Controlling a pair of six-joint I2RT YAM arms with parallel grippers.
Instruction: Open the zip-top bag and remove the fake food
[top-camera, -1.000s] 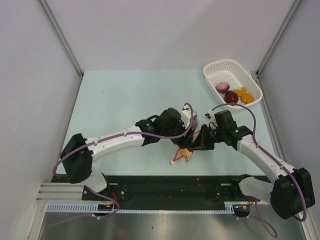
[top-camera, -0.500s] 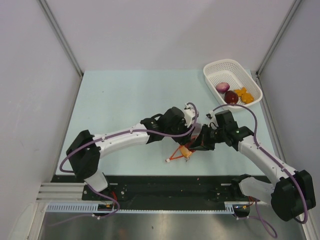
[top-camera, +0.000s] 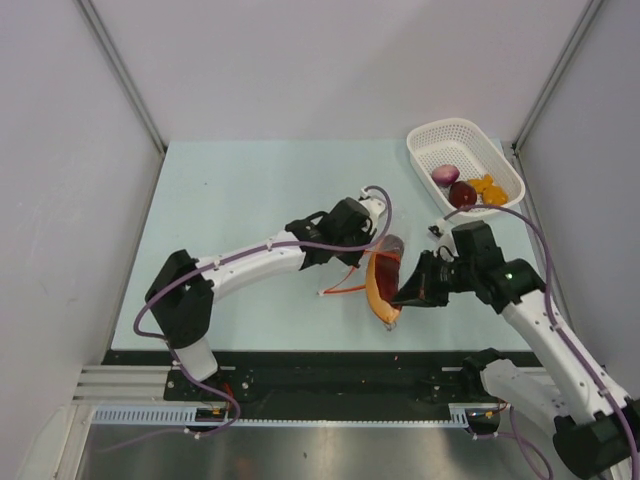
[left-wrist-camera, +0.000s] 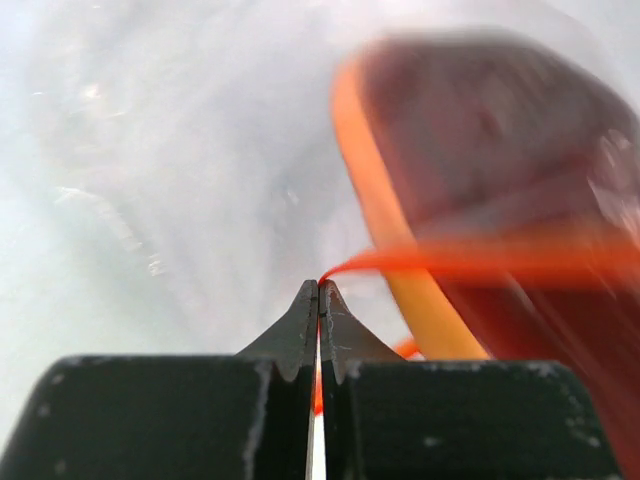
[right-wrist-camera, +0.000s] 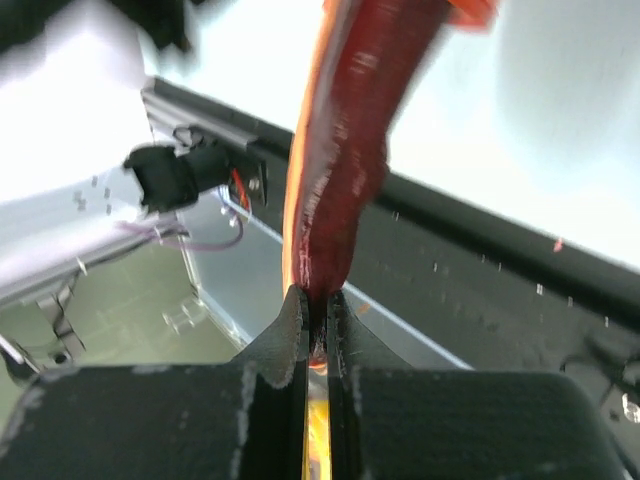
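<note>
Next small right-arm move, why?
Probably draw the right gripper back, away from the left gripper: its fingers are shut on the reddish-brown slice, the left pinches the zip-top bag, and the zip strip crosses the slice, so it looks not yet clear.

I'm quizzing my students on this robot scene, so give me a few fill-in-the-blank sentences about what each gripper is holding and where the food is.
Of the two arms, the ____ one clamps the reddish-brown slice in its gripper.
The left gripper is shut on the thin red-orange strip of the zip-top ____.
The orange chunks, purple-pink bulb and maroon lump lie in the white ____.
Missing words: right, bag, basket.
</note>
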